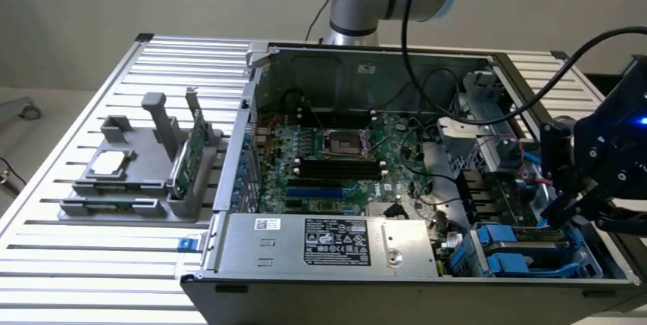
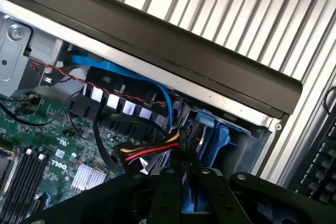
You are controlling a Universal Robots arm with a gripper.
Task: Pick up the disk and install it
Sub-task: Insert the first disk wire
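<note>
The disk (image 2: 207, 148), largely hidden, is seen only as a blue-railed edge clamped between the nearly closed fingers (image 2: 167, 195) of the tool (image 1: 554, 217), low in a corner of the computer case (image 1: 303, 295).

Soft, even light is falling from overhead in the exterior view, leaving the ribbed table (image 1: 81, 264) bright and throwing only faint shadows. The inside of the computer case (image 1: 303, 56) is sitting noticeably dimmer, with the power supply (image 1: 334, 242) picking up a mild sheen. A small blue light (image 1: 641, 120) is glowing at the exterior view's right. In the wrist view the ribbed table (image 2: 236, 14) is washing out nearly white, while the case rim (image 2: 157, 40) and the gripper (image 2: 184, 174) are going almost black. A little heatsink (image 2: 86, 177) is glinting.
</note>
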